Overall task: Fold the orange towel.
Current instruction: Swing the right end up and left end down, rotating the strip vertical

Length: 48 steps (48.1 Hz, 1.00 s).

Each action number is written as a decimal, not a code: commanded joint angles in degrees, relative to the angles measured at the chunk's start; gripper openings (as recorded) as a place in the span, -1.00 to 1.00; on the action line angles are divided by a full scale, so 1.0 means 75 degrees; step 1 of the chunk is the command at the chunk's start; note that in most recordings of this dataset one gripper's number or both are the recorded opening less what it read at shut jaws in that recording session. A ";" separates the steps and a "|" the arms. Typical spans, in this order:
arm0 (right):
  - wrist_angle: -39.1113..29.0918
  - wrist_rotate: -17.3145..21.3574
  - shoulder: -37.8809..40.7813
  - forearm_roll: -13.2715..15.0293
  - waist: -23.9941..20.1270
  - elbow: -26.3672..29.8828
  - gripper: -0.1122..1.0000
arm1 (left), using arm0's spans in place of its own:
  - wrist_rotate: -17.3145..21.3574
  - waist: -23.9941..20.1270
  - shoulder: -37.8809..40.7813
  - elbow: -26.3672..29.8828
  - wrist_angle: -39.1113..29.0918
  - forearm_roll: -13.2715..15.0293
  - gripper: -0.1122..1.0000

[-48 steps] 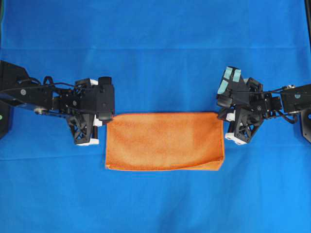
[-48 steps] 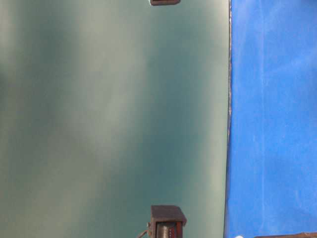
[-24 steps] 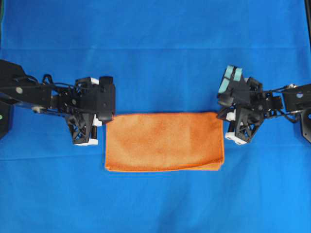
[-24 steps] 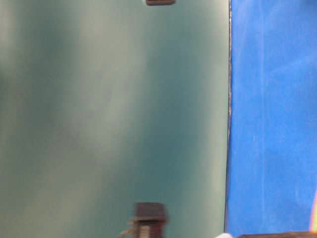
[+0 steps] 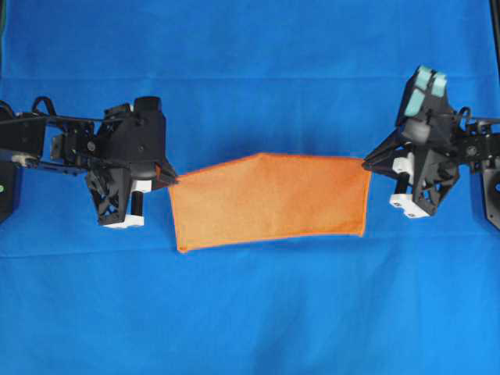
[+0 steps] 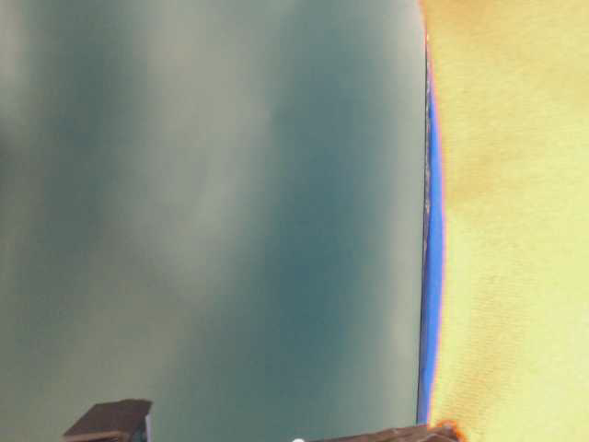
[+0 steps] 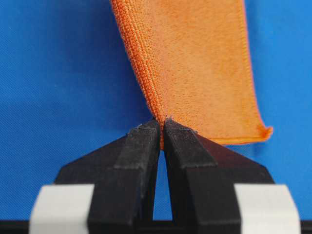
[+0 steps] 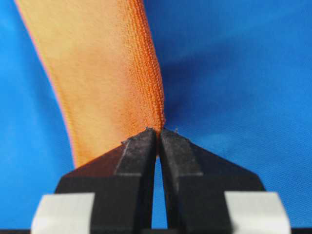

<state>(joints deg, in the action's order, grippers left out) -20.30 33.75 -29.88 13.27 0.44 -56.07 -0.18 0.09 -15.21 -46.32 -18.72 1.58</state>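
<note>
The orange towel (image 5: 269,201) hangs stretched between my two grippers above the blue cloth, folded in half, its lower edge drooping. My left gripper (image 5: 169,179) is shut on the towel's left upper corner; in the left wrist view the jaws (image 7: 162,127) pinch the orange edge (image 7: 195,63). My right gripper (image 5: 367,165) is shut on the right upper corner; the right wrist view shows its jaws (image 8: 158,136) clamped on the towel (image 8: 112,73). In the table-level view the towel (image 6: 515,221) fills the right side, close and blurred.
The large blue cloth (image 5: 258,70) covers the whole table. Both arm bases sit at the left (image 5: 8,187) and right (image 5: 492,187) edges of the overhead view. A teal-grey wall (image 6: 212,221) fills most of the table-level view.
Both grippers, still closed on the towel's upper corners, have lifted it off the blue cloth and moved apart and toward the far side. The towel now hangs taut instead of lying flat.
</note>
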 commanded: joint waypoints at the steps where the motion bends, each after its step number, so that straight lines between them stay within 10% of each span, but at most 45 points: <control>1: 0.0012 -0.0023 -0.0082 0.0035 -0.0023 0.0094 -0.74 | -0.0012 0.0023 -0.0141 0.0105 0.0070 0.0000 -0.78; 13: 0.0211 -0.0012 0.0328 0.0281 0.0270 0.0281 -0.75 | -0.0012 0.0316 -0.0047 0.0176 0.0844 -0.0012 -0.78; 35: 0.0703 -0.0035 0.1969 0.1570 0.2637 0.1617 -0.75 | 0.0176 0.1207 0.1289 0.1348 0.2648 -0.0012 -0.78; 48: 0.1031 -0.0047 0.2895 0.2297 0.3398 0.2742 -0.75 | 0.1113 0.1266 0.2227 0.2555 0.2777 -0.0012 -0.78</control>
<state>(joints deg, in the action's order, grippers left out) -13.54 33.49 -8.96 29.27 24.43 -38.94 6.68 8.88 1.49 -30.41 1.58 1.49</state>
